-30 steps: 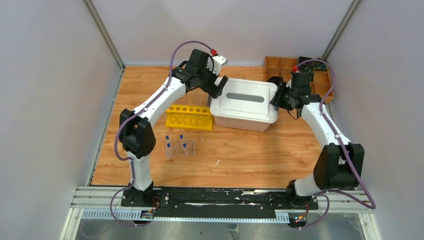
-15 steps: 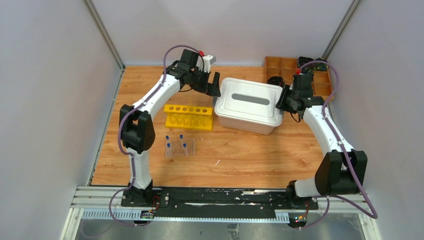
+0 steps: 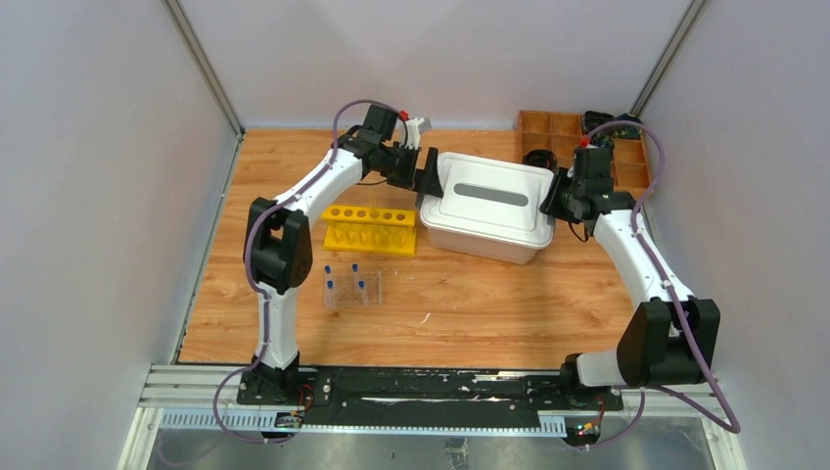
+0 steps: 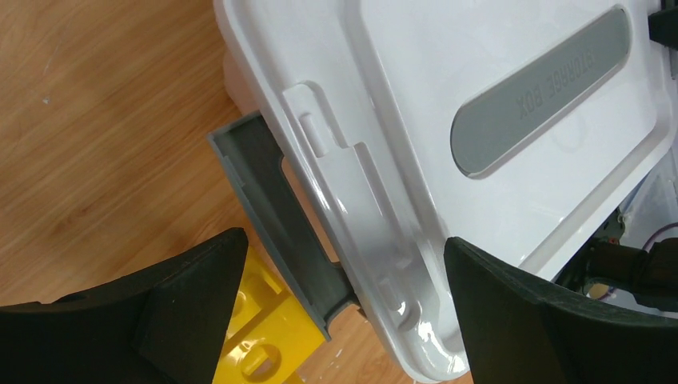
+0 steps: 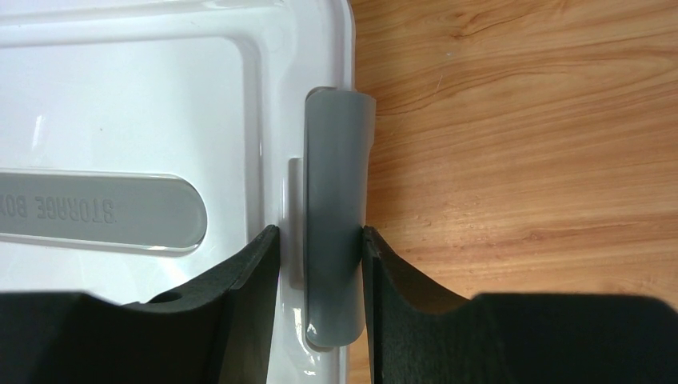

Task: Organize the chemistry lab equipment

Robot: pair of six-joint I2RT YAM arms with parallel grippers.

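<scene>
The right hand point(image 5: 320, 234) is clamped narrow on the right latch point(image 5: 336, 160), a grey clip at the edge of the box's white lid point(image 3: 460, 211). The left hand point(image 4: 344, 248) gapes wide astride the left latch point(image 4: 272, 200), neither finger touching. The clear rack point(image 3: 352, 292) holding 4 blue-capped tubes point(image 3: 331, 285) stands on the bench point(image 3: 489, 304), just before a yellow rack point(image 3: 370, 227).

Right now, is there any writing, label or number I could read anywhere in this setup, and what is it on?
"STORAGE BOX": raised letters on the grey strip set in the white lid, seen upside down in both wrist views.
In the top view the same strip is too small to read.
No other words, numbers or signs can be read.
</scene>
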